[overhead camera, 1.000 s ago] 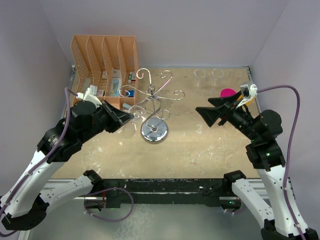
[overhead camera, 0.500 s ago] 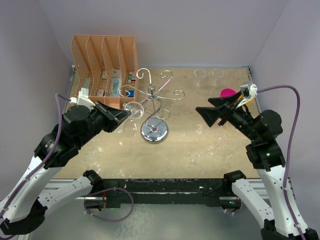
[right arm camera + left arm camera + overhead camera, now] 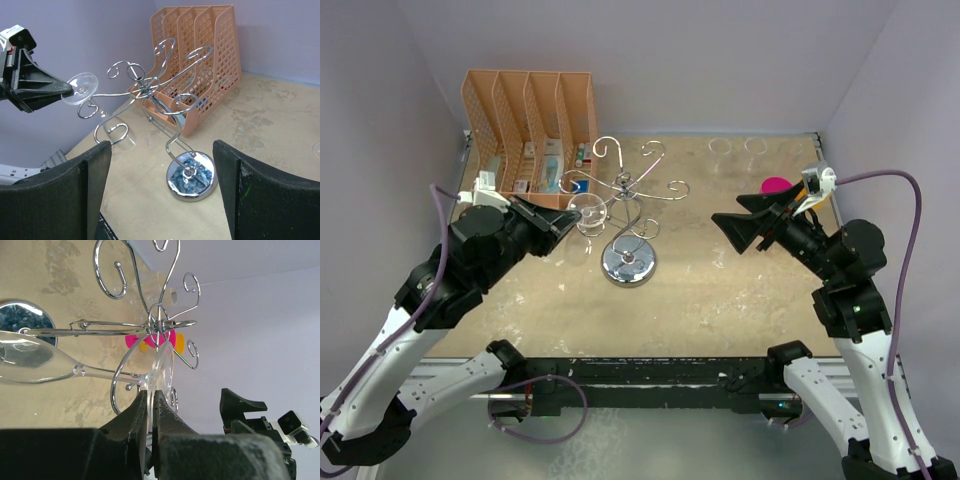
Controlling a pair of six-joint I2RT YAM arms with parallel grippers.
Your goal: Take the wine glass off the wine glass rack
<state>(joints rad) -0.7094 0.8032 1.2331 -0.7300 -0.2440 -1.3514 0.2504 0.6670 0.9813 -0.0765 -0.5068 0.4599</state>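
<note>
Left wrist view shows the left pincer clamped on the foot rim of the wine glass, whose stem lies sideways within a curl of the wine glass rack. Extraction is in hand; next the stem probably must slide out the curl's open side. The right pincer hangs wide open, empty, well apart.

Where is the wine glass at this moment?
Top view: the wine glass is left of centre, at the rack's left-side curl, in front of the orange organizer, its foot pinched by the left gripper.
</note>
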